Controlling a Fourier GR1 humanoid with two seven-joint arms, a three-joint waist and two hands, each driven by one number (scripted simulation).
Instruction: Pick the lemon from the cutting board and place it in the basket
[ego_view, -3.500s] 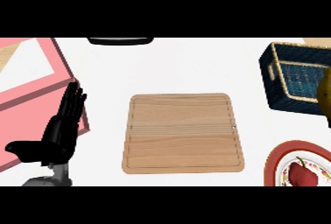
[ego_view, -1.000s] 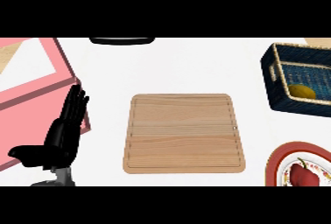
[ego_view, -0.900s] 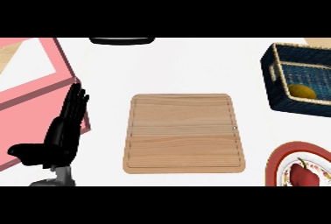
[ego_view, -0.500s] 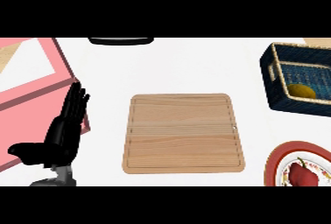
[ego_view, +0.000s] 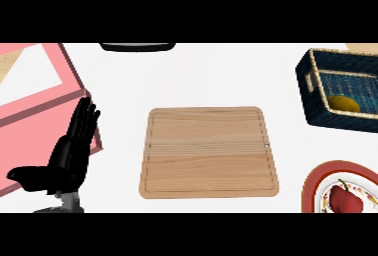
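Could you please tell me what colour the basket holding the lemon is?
Dark blue weave with a tan rim, as the head view shows: basket, lemon.

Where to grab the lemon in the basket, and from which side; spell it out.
Come from straight above. The lemon lies low on the floor of the basket, walled on every visible side, so a sideways approach is blocked. Close the hand across its narrower middle, probably, where the rounded body gives the fingers opposing faces.
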